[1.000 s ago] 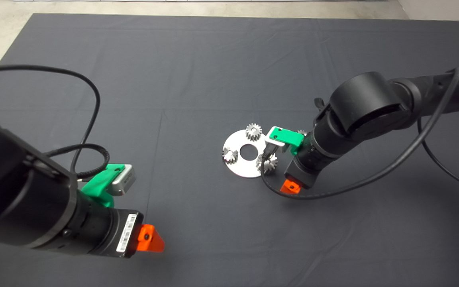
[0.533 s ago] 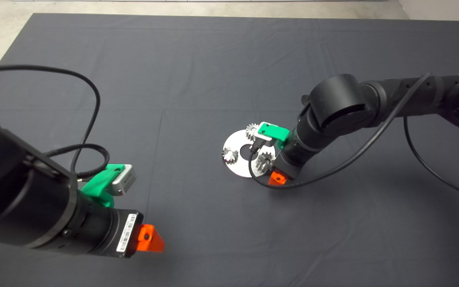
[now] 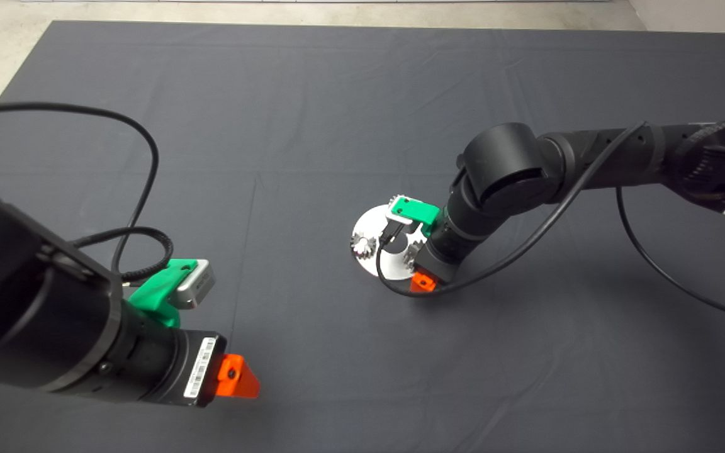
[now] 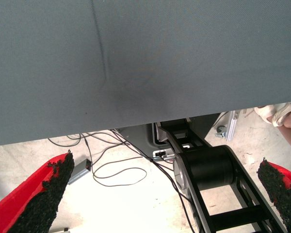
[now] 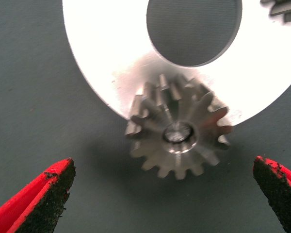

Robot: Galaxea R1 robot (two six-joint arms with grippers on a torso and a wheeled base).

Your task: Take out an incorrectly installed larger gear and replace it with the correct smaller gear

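Larger gear [image 5: 177,133], the widest one, dark steel with flared, splayed teeth, sits on a peg at the rim of the round silver plate [image 5: 106,53] with the big centre hole, overhanging onto the dark mat [image 3: 312,113]. My right gripper [image 5: 165,194] hangs directly over it, red fingers spread wide with the gear centred between the pads, its axis pointing up at me; I judge a straight descent is next. My left gripper [image 4: 169,194] waits wide open at the mat's near-left edge.
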